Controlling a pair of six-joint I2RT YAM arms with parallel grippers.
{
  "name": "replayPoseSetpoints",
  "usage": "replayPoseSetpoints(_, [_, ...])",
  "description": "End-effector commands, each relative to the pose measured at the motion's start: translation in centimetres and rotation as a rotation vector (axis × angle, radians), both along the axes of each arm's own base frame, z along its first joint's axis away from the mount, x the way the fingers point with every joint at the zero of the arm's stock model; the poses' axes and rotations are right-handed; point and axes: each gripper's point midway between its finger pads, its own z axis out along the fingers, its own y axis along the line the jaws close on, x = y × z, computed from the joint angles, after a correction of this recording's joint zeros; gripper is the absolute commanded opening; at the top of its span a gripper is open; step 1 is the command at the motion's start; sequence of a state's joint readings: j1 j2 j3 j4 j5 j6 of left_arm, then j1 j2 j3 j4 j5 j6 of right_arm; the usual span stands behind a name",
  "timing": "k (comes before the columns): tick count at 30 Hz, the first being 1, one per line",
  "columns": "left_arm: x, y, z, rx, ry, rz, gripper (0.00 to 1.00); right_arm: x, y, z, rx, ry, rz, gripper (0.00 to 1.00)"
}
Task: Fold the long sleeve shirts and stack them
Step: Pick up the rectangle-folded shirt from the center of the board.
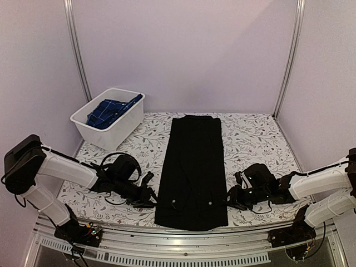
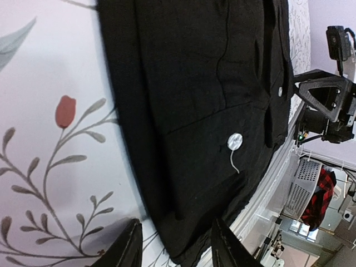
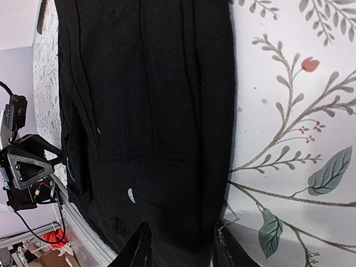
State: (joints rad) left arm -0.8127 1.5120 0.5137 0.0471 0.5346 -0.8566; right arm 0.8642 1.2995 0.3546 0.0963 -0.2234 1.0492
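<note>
- Floral worktop [image 1: 250, 133], pale walls behind.
- Black shirt [image 1: 193, 167]: long folded strip, centre; likely soft, light, limp; best taken at near-hem corners.
- White tub [image 1: 111, 132], far left: plaid shirt [image 1: 108, 111] bundled inside.
- Left claw [image 2: 179, 245], right claw [image 3: 181, 245]: part-open, straddling hem edges, nothing visibly pinched.

No lettering, label, brand or number legible in any view. Only a wordless flower print across the table [image 1: 250, 133].

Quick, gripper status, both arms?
Left gripper: open, straddling an edge of the black shirt.
Right gripper: open, straddling the shirt's opposite edge.
</note>
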Motion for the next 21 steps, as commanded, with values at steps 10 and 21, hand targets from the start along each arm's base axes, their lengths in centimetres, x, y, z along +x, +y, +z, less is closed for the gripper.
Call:
replayPoseSetpoints(10, [-0.4,-1.3,-1.3,0.012,0.019,-0.013,0.30,-0.3,-0.3,-0.5,-0.013,0.008,0.011,0.36])
replayPoseSetpoints(21, [-0.4,-2.9,0.7,-0.102,0.027,-0.019,0.05,0.5,1.1,1.4,0.039,-0.020,0.020,0.21])
